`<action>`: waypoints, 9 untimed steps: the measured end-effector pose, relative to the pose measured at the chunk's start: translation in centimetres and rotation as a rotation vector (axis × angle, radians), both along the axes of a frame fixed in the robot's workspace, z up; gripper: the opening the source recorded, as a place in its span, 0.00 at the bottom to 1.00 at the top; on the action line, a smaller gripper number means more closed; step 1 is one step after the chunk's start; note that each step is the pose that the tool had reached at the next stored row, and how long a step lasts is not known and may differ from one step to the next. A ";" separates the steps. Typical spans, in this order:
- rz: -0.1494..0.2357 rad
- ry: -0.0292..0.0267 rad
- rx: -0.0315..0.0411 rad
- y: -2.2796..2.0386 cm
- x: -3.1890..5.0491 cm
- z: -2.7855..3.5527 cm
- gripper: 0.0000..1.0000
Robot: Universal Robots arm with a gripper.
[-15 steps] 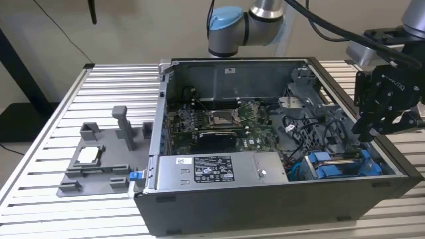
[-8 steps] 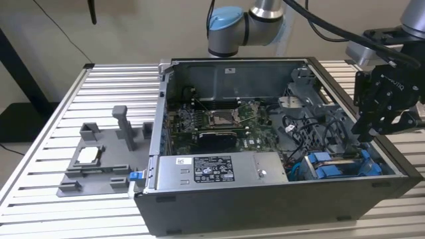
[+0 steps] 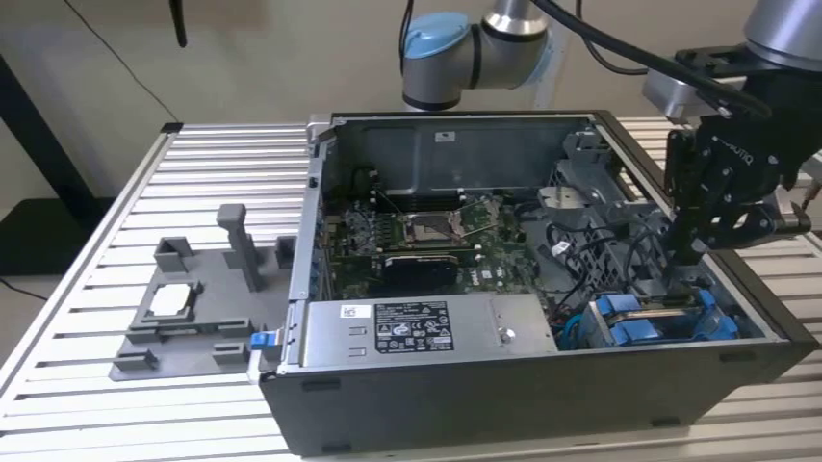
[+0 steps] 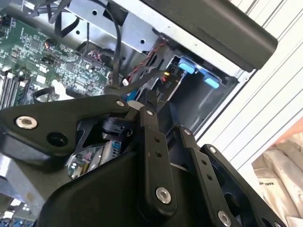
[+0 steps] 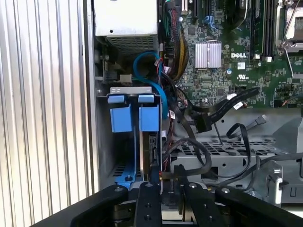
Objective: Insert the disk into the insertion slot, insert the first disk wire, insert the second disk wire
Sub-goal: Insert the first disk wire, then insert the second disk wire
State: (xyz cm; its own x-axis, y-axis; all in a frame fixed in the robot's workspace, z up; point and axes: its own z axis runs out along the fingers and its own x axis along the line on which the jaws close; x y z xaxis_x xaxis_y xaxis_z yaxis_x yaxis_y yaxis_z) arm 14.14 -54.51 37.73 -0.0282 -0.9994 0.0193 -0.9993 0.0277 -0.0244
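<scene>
Holding nothing in part-open jaws, black gripper (image 5: 166, 172) is above a black wire plug at blue-framed silver disk (image 5: 153, 149) ahead.

1. Disk (image 5: 150, 124): framed in bright blue, standing on edge, seated inside the cage.
2. Insertion slot (image 5: 103, 146): grey metal cage at the black case's corner, holding the disk.

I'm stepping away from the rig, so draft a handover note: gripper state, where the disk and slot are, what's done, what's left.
Gripper: down at the insertion slot, among cables; part open.
Disk: looks seated in the slot, beside another blue carrier.
Done: disk insertion, apparently.
Left: both wires; loose black cables lie nearby, and plugging can't be confirmed.
</scene>
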 end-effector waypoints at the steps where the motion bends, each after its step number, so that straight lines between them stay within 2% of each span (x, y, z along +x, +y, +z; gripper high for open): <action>1: 0.000 -0.0003 -0.0004 0.06 -0.07 0.20 0.27; 5: 0.000 -0.0045 0.0000 0.16 -0.42 1.14 0.27; 9: 0.000 -0.0120 0.0000 0.28 -1.22 1.80 0.27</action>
State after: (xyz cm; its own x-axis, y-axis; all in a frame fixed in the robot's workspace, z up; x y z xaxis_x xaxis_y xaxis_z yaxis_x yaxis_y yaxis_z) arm 12.92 -54.24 39.53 -0.0283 -0.9994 0.0189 -0.9990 0.0276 -0.0363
